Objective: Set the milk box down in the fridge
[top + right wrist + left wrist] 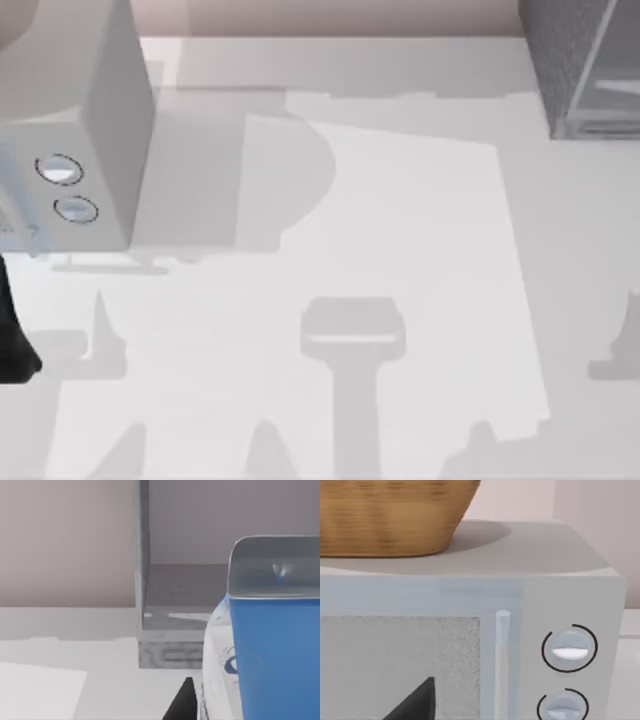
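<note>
Top view: the fridge (585,65) occupies the upper right corner of the frame, its speckled wall and pale panel cut by the edge. A light-grey box with two round dials (70,150) stands at the upper left. The white table (400,250) between them carries arm shadows. A dark part of the left arm (12,340) enters at the left edge, below the dial box.

Left wrist view: the dial box (560,580) spans the frame, with a wicker basket (390,515) resting on its top at the upper left. A dark fingertip (417,702) shows at the lower centre. Whether the left gripper is spread or pressed together cannot be told. This arm appears parked facing the dial box.

Right wrist view: the milk box (272,650) sits large at the lower right, very close to the camera, consistent with being carried by the right gripper. One dark fingertip (180,702) shows just beside the carton's lower left. Actual contact is not visible, so the grip cannot be told. The fridge (165,615) stands beyond, at frame centre, its interior facing the carton. The carton is outside the cabinet and still to be brought in.
</note>
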